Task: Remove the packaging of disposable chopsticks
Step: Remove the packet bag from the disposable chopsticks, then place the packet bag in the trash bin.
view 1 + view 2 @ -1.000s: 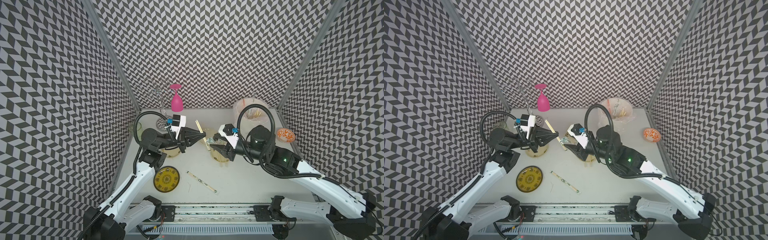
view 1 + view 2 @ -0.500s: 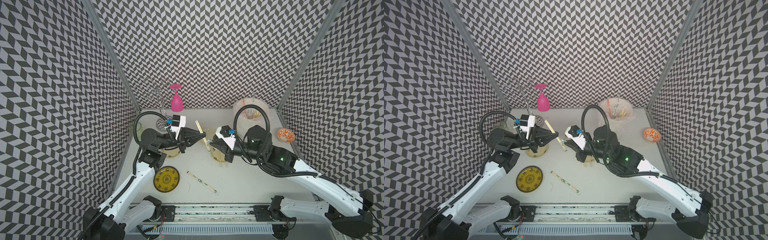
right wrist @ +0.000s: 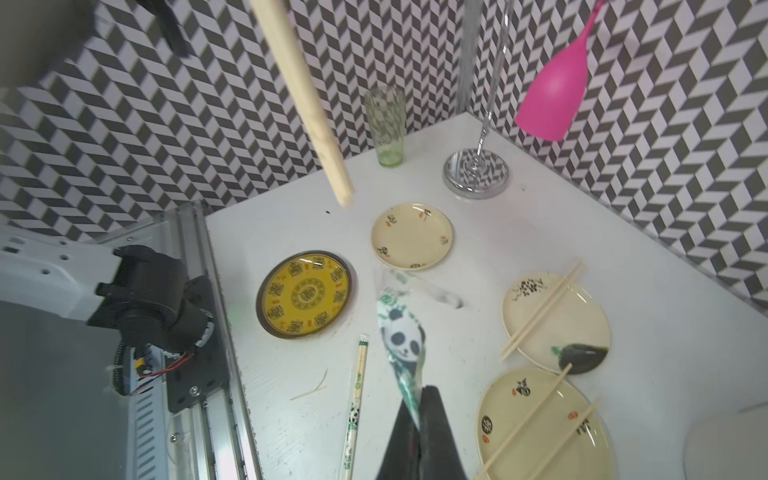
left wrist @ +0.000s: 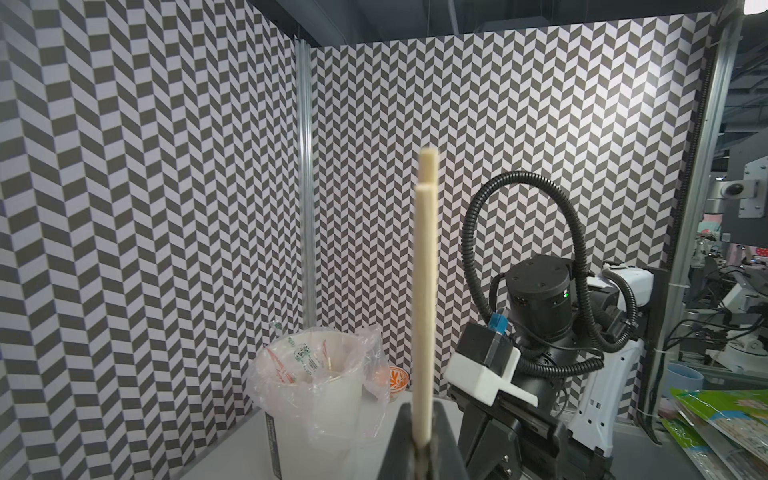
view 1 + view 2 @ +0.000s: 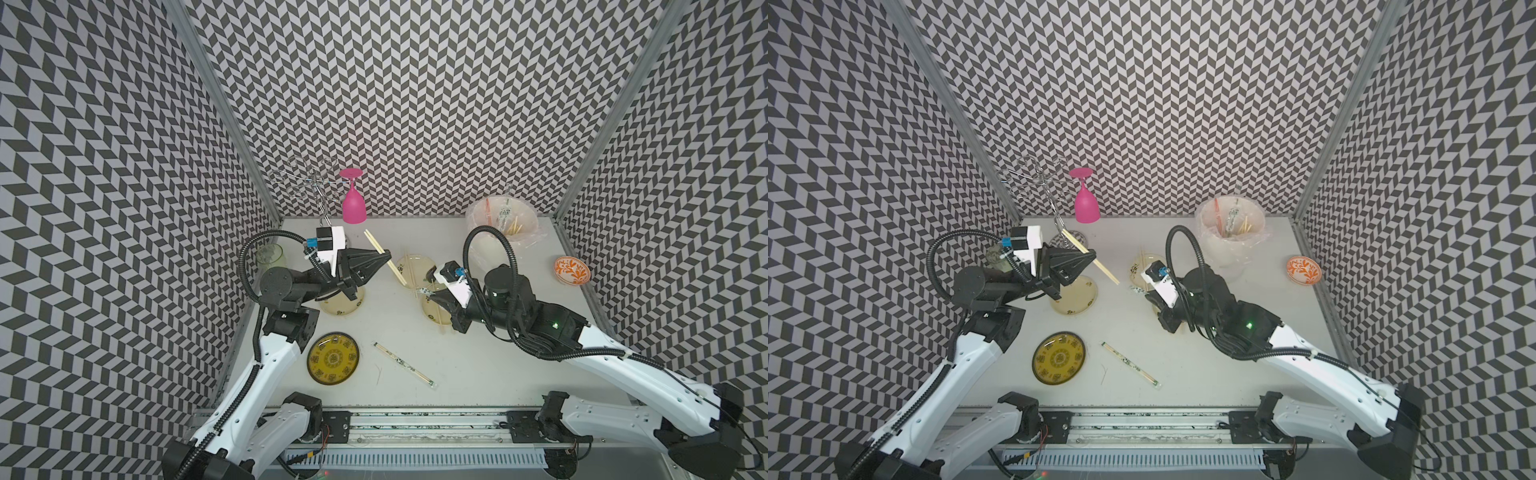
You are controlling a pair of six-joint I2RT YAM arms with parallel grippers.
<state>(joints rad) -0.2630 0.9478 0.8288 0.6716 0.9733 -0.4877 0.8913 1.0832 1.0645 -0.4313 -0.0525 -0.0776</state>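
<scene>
My left gripper (image 5: pixel 385 254) (image 4: pixel 422 446) is shut on a bare pair of disposable chopsticks (image 5: pixel 380 251) (image 4: pixel 424 311), held above the table and sticking out both ways from the jaws. My right gripper (image 5: pixel 428 293) (image 3: pixel 419 401) is shut on one end of an empty clear piece of packaging (image 3: pixel 401 332) with a panda print. The sleeve hangs free, apart from the bare sticks' tip (image 3: pixel 343 195). A second pair, inside its packaging (image 5: pixel 403 365) (image 3: pixel 355 411), lies on the table near the front.
Two cream plates (image 5: pixel 415 270) (image 5: pixel 436 309) near my right gripper carry bare sticks. A third cream plate (image 5: pixel 343 302) lies under my left gripper, a yellow plate (image 5: pixel 333 358) in front. A lined bin (image 5: pixel 503 224), orange bowl (image 5: pixel 572 270), pink glass (image 5: pixel 353 203) and green tumbler (image 5: pixel 271 255) stand behind.
My right gripper has shut on the empty sleeve and moved down. The left arm and its sticks have moved left and slightly up.
</scene>
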